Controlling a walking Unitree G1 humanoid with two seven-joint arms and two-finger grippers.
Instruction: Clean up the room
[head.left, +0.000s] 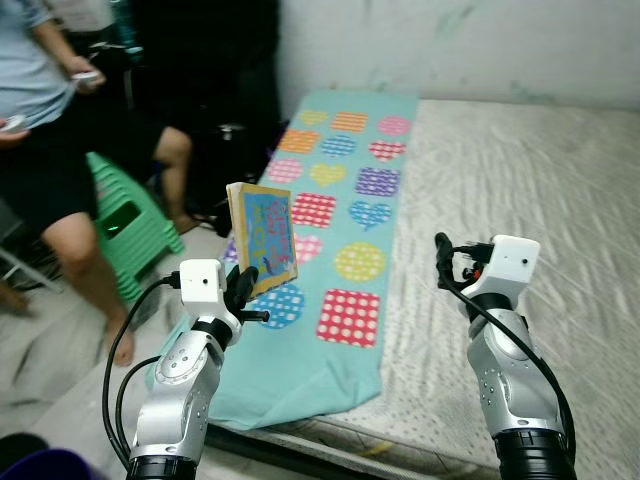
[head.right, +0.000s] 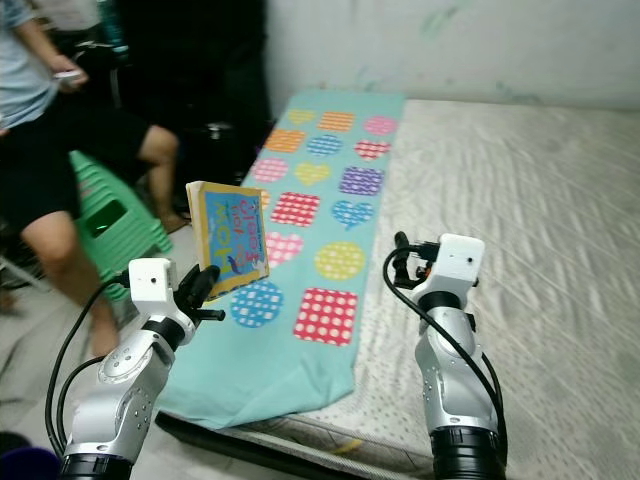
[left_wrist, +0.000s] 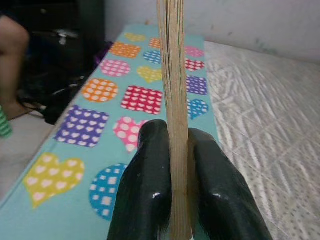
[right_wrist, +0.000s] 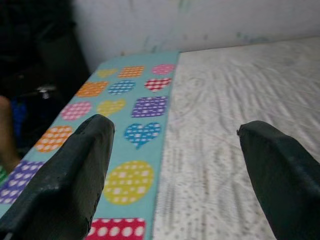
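A thin picture book (head.left: 262, 238) with a blue, colourful cover stands upright in my left gripper (head.left: 243, 288), which is shut on its lower edge. The left wrist view looks along the book's page edge (left_wrist: 171, 100), pinched between the two black fingers (left_wrist: 145, 195). The book hangs over the left edge of the bed, above a teal blanket (head.left: 345, 260) printed with dotted hearts, squares and circles. My right gripper (head.left: 445, 262) is raised over the bare mattress (head.left: 520, 190), open, with nothing between its fingers (right_wrist: 75, 175).
A person (head.left: 45, 150) sits at the left on a green plastic stool (head.left: 130, 225), holding small objects in both hands. Dark clutter lies on the floor by the wall beyond the stool. A pale wall (head.left: 460, 45) backs the bed.
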